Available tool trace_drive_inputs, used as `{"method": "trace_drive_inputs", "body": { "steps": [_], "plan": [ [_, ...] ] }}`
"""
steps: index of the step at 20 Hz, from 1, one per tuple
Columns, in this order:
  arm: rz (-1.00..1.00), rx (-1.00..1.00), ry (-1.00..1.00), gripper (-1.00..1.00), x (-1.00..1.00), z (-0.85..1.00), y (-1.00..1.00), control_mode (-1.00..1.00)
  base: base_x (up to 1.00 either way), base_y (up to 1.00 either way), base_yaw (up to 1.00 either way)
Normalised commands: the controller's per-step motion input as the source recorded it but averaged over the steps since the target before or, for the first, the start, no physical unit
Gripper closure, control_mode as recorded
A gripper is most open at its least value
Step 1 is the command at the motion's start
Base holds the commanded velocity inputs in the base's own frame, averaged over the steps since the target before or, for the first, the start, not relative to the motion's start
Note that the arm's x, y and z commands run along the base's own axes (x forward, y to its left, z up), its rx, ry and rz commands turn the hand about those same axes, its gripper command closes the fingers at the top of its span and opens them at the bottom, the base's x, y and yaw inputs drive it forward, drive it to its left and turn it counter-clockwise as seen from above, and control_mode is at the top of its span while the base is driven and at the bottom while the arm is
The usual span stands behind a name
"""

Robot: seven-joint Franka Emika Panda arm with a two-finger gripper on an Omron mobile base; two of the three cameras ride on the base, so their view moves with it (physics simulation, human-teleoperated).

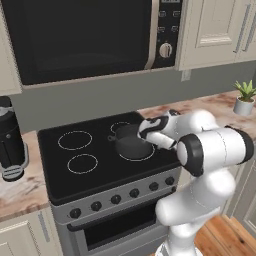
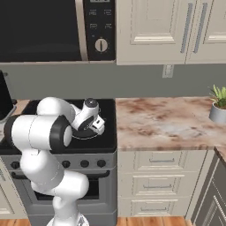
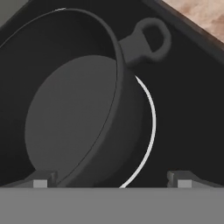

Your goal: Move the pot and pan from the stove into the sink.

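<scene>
1. The pot (image 1: 131, 144) sits on the stove (image 1: 95, 160), on the front right burner ring in the left base view; it is upright; its interior shows a bare dark floor with nothing in it.
2. In the hand view the pot (image 3: 74, 113) is seen from above at a tilt; one loop handle (image 3: 146, 41) projects from its rim toward the counter (image 3: 199, 15); a white ring (image 3: 151, 127) curves round its base.
3. The gripper (image 3: 111, 177) hangs just above the pot; its jaws stand wide apart and hold nothing; one fingertip (image 3: 41, 178) lies over the pot's rim, the other (image 3: 183, 178) over bare stove glass outside the wall.
4. In the right base view the gripper (image 2: 96, 125) is over the stove (image 2: 108, 132), beside the counter (image 2: 163, 121).
5. A microwave (image 1: 85, 35) hangs above the stove; a potted plant (image 1: 245, 97) stands on the counter, well apart from the pot.
</scene>
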Motion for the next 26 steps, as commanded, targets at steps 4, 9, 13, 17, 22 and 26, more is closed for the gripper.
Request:
{"method": "trace_drive_inputs", "body": {
  "steps": [4,9,13,17,22,26],
  "plan": [
    [-0.01,0.0,0.0,-1.0,0.54,-0.28,0.15,-1.0,0.0,0.0,0.0],
    [-0.02,-0.01,0.0,-1.0,0.53,-0.34,0.13,-1.0,0.0,0.0,0.0],
    [-0.05,-0.05,0.0,-1.0,0.12,-0.63,0.0,-1.0,0.0,0.0,0.0],
    [-0.02,-0.03,0.01,1.0,0.0,-0.28,0.0,-1.0,0.0,0.0,0.0],
    [-0.01,0.01,0.0,1.0,-0.02,0.03,-0.06,-1.0,0.0,0.0,0.0],
    [-0.04,0.03,0.02,1.0,-0.17,0.36,-0.09,-1.0,0.0,0.0,0.0]
  ]
}}
